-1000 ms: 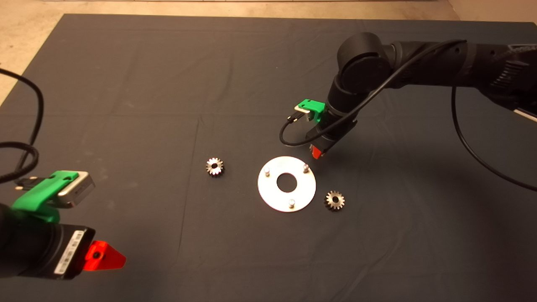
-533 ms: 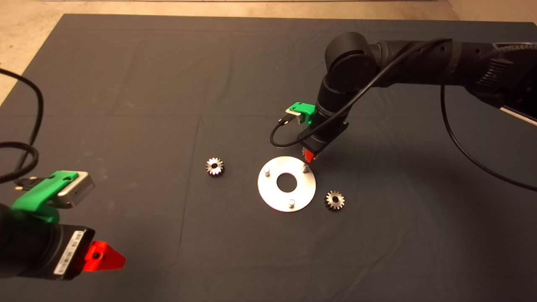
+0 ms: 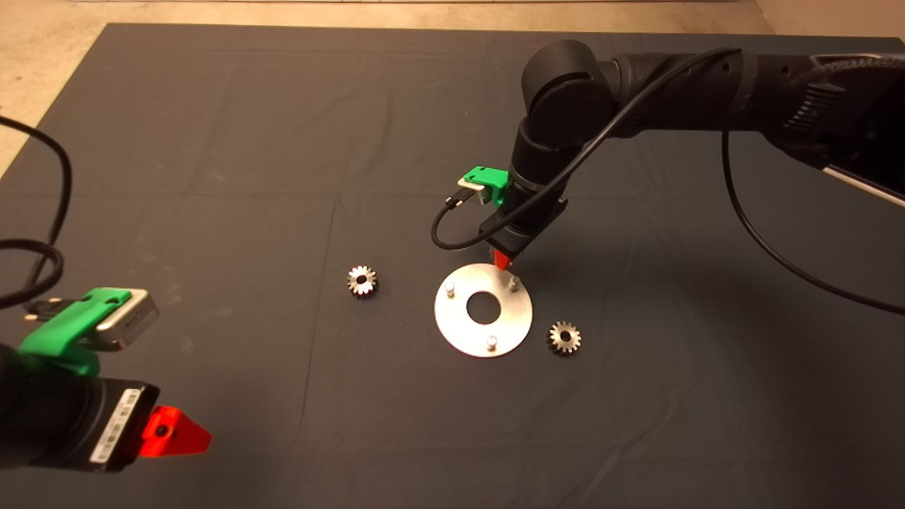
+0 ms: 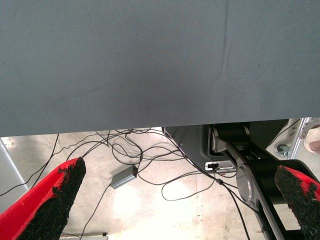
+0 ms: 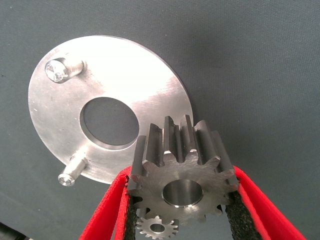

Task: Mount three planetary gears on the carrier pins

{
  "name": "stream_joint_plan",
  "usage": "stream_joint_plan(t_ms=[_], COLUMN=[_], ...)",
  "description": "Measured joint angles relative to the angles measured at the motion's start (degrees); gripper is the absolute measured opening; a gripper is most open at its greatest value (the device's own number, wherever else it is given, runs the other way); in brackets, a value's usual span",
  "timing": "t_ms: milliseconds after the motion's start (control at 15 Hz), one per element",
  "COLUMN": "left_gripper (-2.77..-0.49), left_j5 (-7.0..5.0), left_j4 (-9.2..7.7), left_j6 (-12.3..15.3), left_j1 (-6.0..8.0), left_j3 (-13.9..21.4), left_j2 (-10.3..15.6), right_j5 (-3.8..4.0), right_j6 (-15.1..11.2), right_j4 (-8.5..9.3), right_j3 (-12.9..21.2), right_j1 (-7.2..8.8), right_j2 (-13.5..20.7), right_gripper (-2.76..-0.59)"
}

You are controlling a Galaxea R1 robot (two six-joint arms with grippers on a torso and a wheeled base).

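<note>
A: How's that gear (image 5: 182,172) going to handle?

B: Steel, stiff, probably slick — my right gripper (image 5: 182,200) pinches its toothed rim over the disc (image 3: 459,332), near one carrier pin (image 3: 515,284). No gears seated; two spares (image 3: 362,281) (image 3: 563,337) flank the disc. Left gripper (image 4: 182,200) parked near the mat edge, spread.

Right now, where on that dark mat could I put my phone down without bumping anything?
The whole far half of the mat is bare, as is the near strip below the disc. The middle is crowded: two loose gears flank the disc.
</note>
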State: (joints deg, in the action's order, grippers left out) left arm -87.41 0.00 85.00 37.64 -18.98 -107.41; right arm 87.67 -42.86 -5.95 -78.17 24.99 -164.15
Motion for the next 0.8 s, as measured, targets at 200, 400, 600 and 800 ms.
stream_joint_plan(t_ms=[200,400,600,800], left_gripper=[-0.51,-0.51,-0.51,-0.51], left_j5=[0.0,0.0,0.0,0.0], left_j4=[0.0,0.0,0.0,0.0], left_j6=[0.0,0.0,-0.1,-0.5], left_j1=[0.0,0.0,0.0,0.0], left_j3=[0.0,0.0,0.0,0.0], left_j2=[0.0,0.4,0.4,0.5], right_j5=[0.0,0.0,-0.02,0.0], right_j6=[0.0,0.0,0.2,2.3], right_j4=[0.02,0.03,0.05,0.05], right_j3=[1.3,2.8,4.2,4.6], right_j1=[0.0,0.0,-0.03,-0.05], right_j2=[0.0,0.2,1.1,1.8], right_gripper=[-2.3,-2.3,-2.3,-2.3])
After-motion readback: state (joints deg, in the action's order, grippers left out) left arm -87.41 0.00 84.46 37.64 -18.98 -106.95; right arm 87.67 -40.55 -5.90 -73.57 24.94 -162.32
